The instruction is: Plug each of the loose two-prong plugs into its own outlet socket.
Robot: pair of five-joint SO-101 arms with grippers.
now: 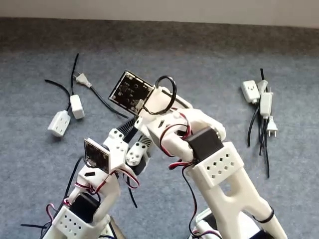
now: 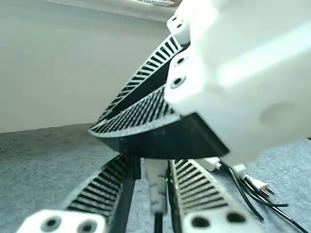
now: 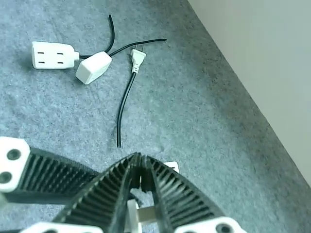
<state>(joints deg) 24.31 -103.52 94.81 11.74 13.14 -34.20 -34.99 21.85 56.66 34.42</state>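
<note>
In the high view the left arm (image 1: 92,199) and right arm (image 1: 219,164) are crossing at the centre of the frame over the grey worktop (image 1: 209,55). A loose plug (image 1: 82,78) is lying at upper left near an outlet socket (image 1: 59,123), and a second socket (image 1: 250,91) is sitting beside another plug (image 1: 271,127) at the right. In the left wrist view the left pincer (image 2: 154,167) is clenching a white plug body (image 2: 155,187) at bottom centre, its black cord (image 2: 158,221) trailing below. In the right wrist view the right pincer (image 3: 141,169) is holding its tips together at bottom centre, pinching nothing. The step seems to be adjusting the held plug between the two pincers; the next move is calling for moving the right pincer away from the plug, which stays in the left
</note>
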